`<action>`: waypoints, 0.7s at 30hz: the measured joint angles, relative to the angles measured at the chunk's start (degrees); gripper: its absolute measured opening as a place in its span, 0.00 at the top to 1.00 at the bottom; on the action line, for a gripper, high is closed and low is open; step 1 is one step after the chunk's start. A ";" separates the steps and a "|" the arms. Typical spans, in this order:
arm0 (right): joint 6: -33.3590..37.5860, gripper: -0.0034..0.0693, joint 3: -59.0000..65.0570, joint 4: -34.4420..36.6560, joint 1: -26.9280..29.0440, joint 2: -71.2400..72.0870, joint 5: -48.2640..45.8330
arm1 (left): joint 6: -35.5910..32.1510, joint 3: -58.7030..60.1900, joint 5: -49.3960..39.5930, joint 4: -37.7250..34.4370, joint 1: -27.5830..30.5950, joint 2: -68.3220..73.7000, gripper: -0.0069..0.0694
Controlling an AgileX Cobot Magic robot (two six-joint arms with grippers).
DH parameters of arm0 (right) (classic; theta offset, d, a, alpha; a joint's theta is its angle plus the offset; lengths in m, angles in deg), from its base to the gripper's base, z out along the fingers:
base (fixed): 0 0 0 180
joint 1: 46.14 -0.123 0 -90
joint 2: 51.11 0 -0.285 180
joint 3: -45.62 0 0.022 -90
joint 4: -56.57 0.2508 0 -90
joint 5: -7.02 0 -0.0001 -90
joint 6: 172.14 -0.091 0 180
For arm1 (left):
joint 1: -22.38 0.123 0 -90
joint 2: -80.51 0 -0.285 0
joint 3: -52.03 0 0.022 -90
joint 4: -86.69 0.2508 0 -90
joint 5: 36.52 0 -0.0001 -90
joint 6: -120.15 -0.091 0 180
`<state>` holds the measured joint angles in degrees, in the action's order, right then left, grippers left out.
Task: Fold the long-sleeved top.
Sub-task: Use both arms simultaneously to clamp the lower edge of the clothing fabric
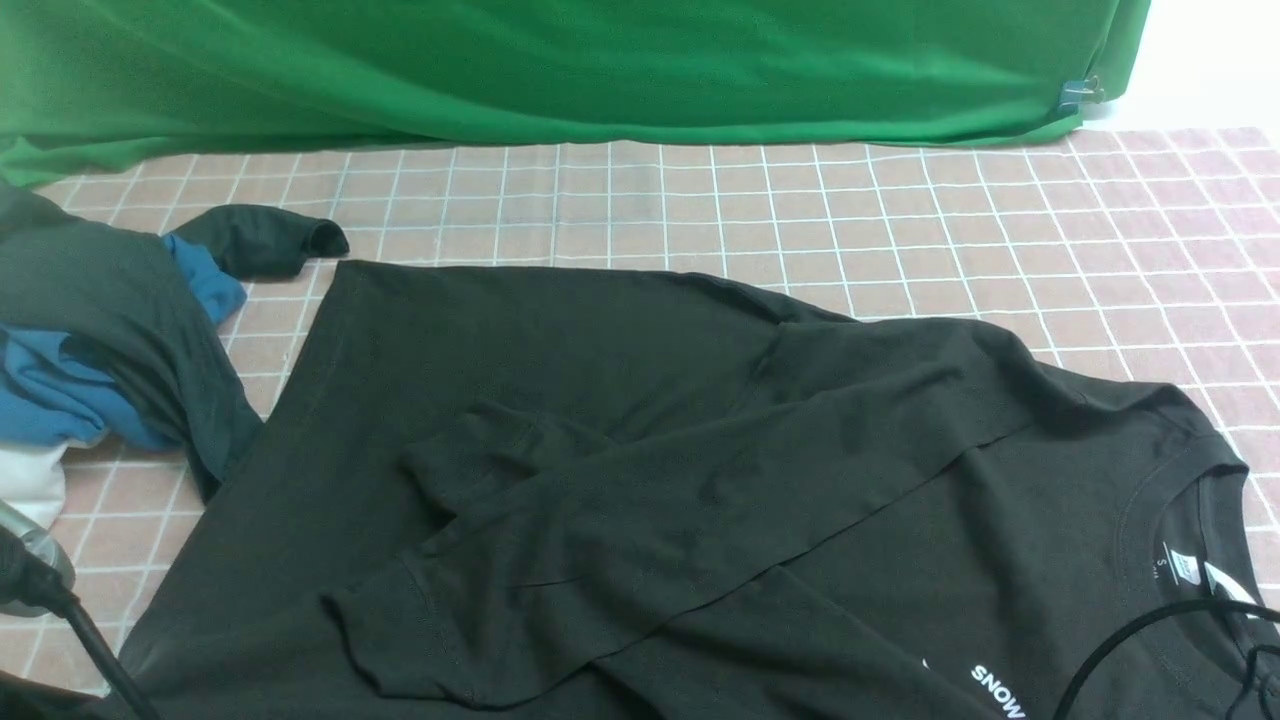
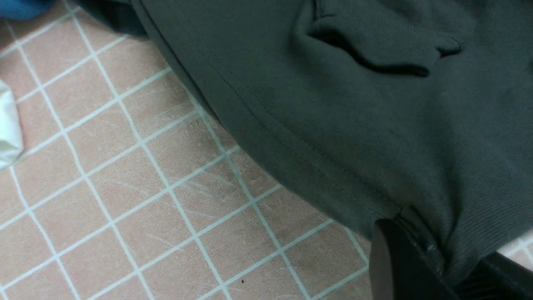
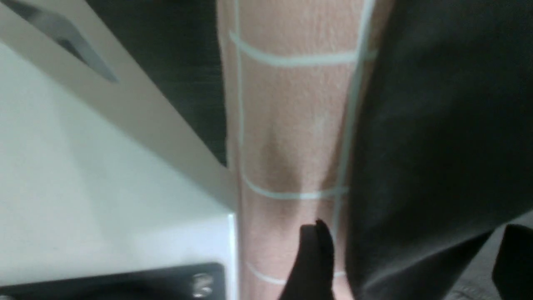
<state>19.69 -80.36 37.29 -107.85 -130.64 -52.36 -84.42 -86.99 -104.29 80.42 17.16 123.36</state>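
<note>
Black long-sleeved top (image 1: 640, 400) lay spread across the checked table (image 1: 900, 200), sleeves folded over its body, left pincer (image 2: 437, 250) clamped on its hem, right pincer (image 3: 414, 229) stood parted with black cloth between, heap of clothes (image 1: 100, 330) lay at far left.

I see the long-sleeved top (image 1: 600, 400) lying spread across the pink checked cloth (image 1: 900, 220); it's plain black, hem towards my left, round neck (image 1: 1190, 500) at the right; both sleeves (image 1: 700, 470) are folded over the body; white "SNOW" lettering (image 1: 998, 690) shows at the near edge.
</note>
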 joint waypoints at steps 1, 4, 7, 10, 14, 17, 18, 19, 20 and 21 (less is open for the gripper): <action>0.00 0.20 0.06 -0.36 -0.07 -0.70 0.20 | 0.00 0.00 0.00 0.00 0.00 0.00 0.84; 0.05 0.20 0.43 -0.54 -0.07 -2.92 1.17 | 0.00 0.00 -0.06 -0.07 0.00 0.00 0.84; 0.24 0.20 0.60 -1.01 -0.12 -6.16 2.21 | 0.00 0.00 -0.72 -0.22 0.00 0.00 0.84; 0.24 0.25 0.08 -1.03 -0.18 -7.90 1.80 | 0.19 0.00 -1.23 -0.27 0.00 0.00 0.84; 0.18 0.42 0.02 -0.85 -0.18 -8.51 1.35 | 0.19 0.00 -1.36 -0.27 0.00 0.00 0.84; 0.18 0.51 0.02 -0.99 -0.18 -8.68 0.83 | 0.19 0.00 -1.36 -0.43 0.00 0.00 0.84; 0.14 0.54 0.02 -1.13 -0.18 -8.68 0.58 | 0.19 0.00 -1.36 -0.43 0.00 0.00 0.84; -0.01 0.55 -0.05 -1.34 -0.18 -8.68 0.38 | 0.19 0.00 -1.36 -0.43 0.00 0.00 0.84; -0.23 0.59 -0.24 -2.14 -0.18 -8.81 -0.64 | 0.19 0.00 -1.36 -0.43 0.00 0.00 0.84; -0.48 0.61 -0.50 -2.51 -0.18 -8.86 -1.66 | 0.19 0.00 -1.36 -0.47 0.00 0.00 0.84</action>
<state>19.20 -80.86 34.77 -108.03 -139.51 -54.02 -84.24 -86.99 -105.66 79.96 17.16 123.36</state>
